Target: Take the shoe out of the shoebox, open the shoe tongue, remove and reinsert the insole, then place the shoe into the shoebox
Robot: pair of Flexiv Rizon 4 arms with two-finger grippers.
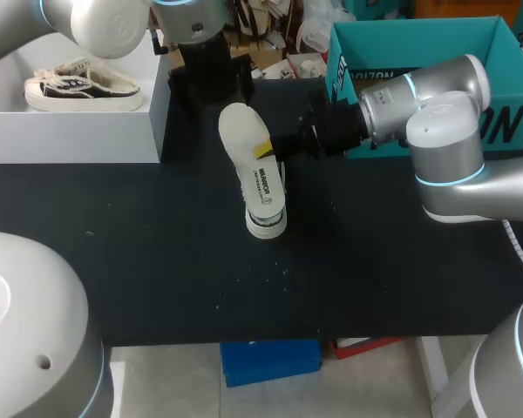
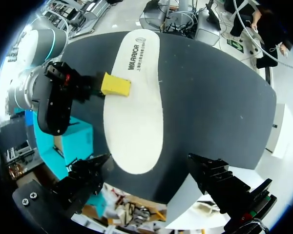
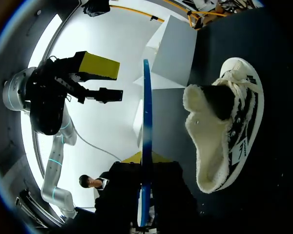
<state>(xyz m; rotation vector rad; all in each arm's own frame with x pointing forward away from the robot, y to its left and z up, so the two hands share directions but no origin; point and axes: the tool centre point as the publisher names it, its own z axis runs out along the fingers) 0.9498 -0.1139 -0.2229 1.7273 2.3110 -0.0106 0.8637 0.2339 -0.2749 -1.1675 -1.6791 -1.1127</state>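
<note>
The shoe [image 1: 267, 216] lies on the black table [image 1: 157, 261], out of the shoebox and near the middle. In the head view most of it is covered by the insole [image 1: 242, 131], so whether the tongue is folded open is hard to say. The right wrist view shows a fleecy opening that seems wide enough.

The right gripper [image 1: 266, 150] holds the insole above and beside the shoe, its yellow tips pinching one long edge. Whether the insole's lower end touches the shoe cannot be told.

Farther back, the left gripper [image 2: 149, 161] hangs over the insole with its jaws spread wide, touching nothing.

The teal shoebox [image 1: 506, 126] stands at the far right, partly hidden by the right arm.

Removal looks done, and reinsertion is next. That calls for tipping the insole's toe end into the opening and sliding it flat.
</note>
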